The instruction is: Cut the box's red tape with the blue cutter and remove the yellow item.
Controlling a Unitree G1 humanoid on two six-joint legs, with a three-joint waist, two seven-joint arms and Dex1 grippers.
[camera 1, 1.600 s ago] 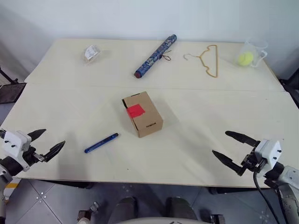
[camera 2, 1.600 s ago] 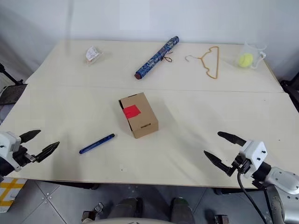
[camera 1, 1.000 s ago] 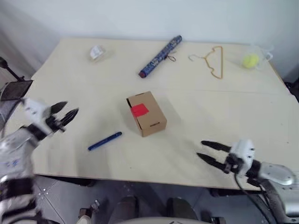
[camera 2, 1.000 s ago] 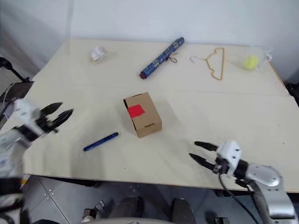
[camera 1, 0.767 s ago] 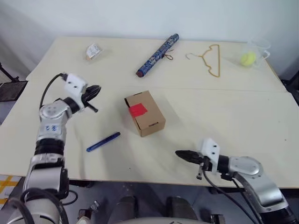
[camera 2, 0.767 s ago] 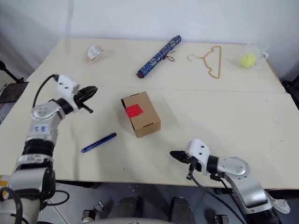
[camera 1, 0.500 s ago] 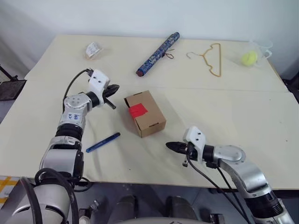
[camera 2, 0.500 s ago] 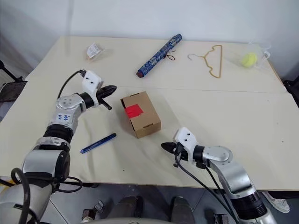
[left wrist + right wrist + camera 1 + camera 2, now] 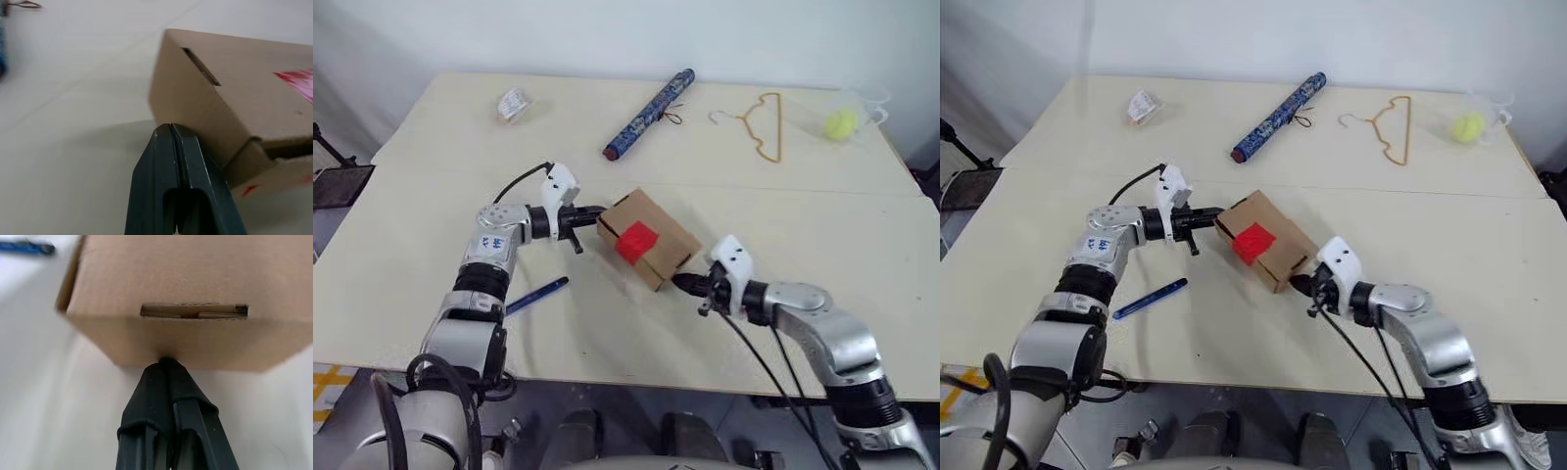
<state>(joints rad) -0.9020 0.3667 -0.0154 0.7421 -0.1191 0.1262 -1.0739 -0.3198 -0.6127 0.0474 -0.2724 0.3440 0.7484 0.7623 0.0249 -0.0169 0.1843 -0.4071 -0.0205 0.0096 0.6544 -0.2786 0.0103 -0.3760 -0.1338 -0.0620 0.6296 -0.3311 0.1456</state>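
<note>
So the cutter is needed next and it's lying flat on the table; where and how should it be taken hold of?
Grip the blue cutter around mid-shaft, coming straight down from above with the fingers across its narrow width. It lies flat and slim on the table, and its darker tip, probably the cutting end, should stay free. The left end effector is nearest.

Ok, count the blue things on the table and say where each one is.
2. The blue cutter lies near the front edge, left of the box. The patterned blue umbrella lies at the back, behind the box. None seems hidden.

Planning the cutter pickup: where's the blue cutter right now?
In the left eye view the blue cutter lies on the table on the robot's left, beneath the left arm, apart from the box.
</note>
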